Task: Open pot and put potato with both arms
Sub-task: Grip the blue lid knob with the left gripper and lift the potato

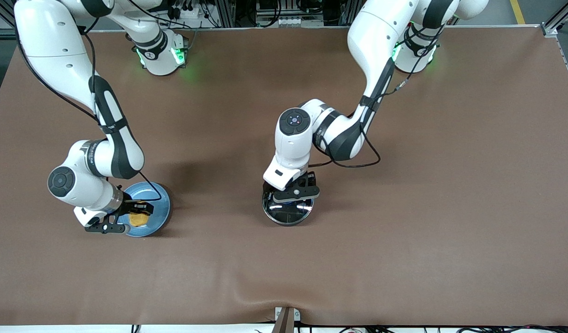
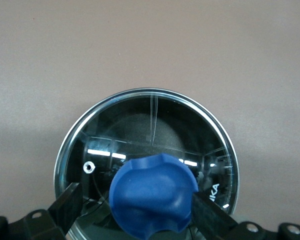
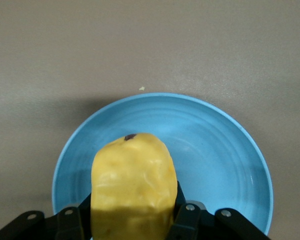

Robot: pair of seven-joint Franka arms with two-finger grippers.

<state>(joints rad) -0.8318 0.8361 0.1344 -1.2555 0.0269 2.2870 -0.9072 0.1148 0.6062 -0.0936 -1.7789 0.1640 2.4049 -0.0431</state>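
1. The right gripper is clamped on the potato, which sits on or just above the blue plate toward the right arm's end of the table. The potato is bulky and bumpy and the fingers bite only its lower end, so I judge it could twist or slip out on the way across to the pot.
2. The left gripper stands wide, one finger on each side of the blue knob of the glass lid, and grips nothing. If it closes off-centre, the rounded knob may squirt free, or the lid may tip and drag the pot along the brown table.
3. The lid is on, so a potato arriving early would land on glass.
4. Writing: only the letters "KA" show, near the lid's rim; nothing else can be read.
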